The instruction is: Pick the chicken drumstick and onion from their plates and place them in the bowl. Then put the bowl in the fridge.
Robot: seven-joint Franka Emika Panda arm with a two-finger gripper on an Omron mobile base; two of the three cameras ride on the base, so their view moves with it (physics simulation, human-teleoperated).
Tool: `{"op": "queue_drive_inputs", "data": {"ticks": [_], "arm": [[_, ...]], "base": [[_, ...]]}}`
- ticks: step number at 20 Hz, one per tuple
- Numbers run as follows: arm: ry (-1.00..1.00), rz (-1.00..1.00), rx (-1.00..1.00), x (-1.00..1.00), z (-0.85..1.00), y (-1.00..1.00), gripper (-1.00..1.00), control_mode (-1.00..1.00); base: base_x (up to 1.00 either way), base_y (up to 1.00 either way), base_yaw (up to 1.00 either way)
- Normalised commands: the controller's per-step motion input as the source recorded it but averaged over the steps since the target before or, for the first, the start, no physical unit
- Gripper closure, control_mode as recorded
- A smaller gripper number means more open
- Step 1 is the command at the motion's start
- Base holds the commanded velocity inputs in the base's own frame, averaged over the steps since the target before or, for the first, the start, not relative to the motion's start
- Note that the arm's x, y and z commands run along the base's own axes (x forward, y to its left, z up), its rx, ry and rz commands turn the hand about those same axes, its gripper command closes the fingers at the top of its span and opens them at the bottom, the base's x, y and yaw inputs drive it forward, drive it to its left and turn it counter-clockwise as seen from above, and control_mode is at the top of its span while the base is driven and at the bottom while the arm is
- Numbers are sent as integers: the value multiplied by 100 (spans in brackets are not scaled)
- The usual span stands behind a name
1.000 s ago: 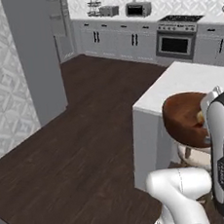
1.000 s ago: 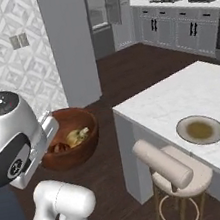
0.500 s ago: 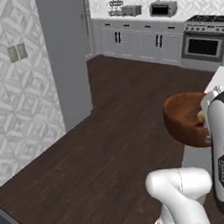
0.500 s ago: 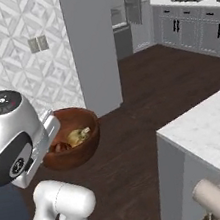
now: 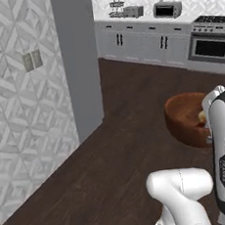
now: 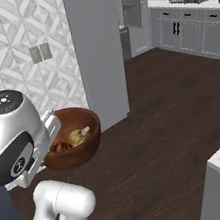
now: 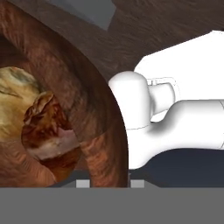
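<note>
Left base view: your island has slid out of sight, and the bowl [image 5: 186,121] hangs over open floor. Right base view: onion [image 6: 79,135] and drumstick [image 6: 62,147] ride inside. Hand view: gripper [image 7: 105,183] pinching the bowl's rim.

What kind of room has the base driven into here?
A home kitchen, by the look of it: grey cabinets along the far wall, a built-in oven, a microwave on the counter, and dark wood flooring.
</note>
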Motion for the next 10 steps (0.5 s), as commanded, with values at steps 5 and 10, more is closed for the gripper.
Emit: {"op": "queue_drive_inputs", "data": {"ticks": [5,10], "arm": [[0,0,0,0,0,0,100,100],[0,0,0,0,0,0,100,100]], "base": [[100,98,-42],[100,86,-62]]}}
